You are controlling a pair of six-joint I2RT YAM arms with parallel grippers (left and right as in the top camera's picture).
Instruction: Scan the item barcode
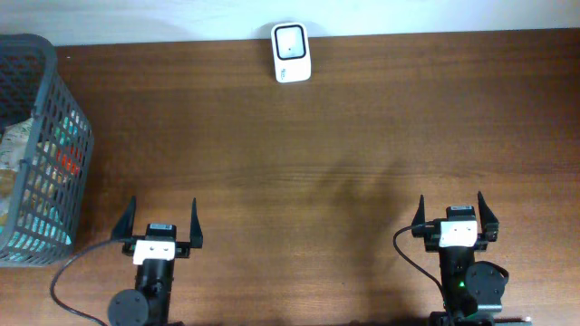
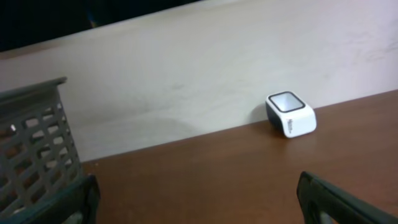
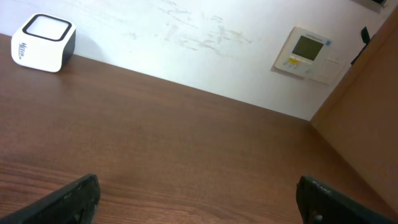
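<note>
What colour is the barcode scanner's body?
The scanner is white with a dark side; left wrist view.

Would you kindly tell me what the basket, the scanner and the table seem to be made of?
Basket: likely moulded grey plastic, matte, judging by its uniform lattice walls. Scanner: seemingly smooth white plastic casing, dark on its sides, with a glassy window on top. Table: brown wood grain, low sheen; solid wood, veneer or laminate cannot be told.
</note>
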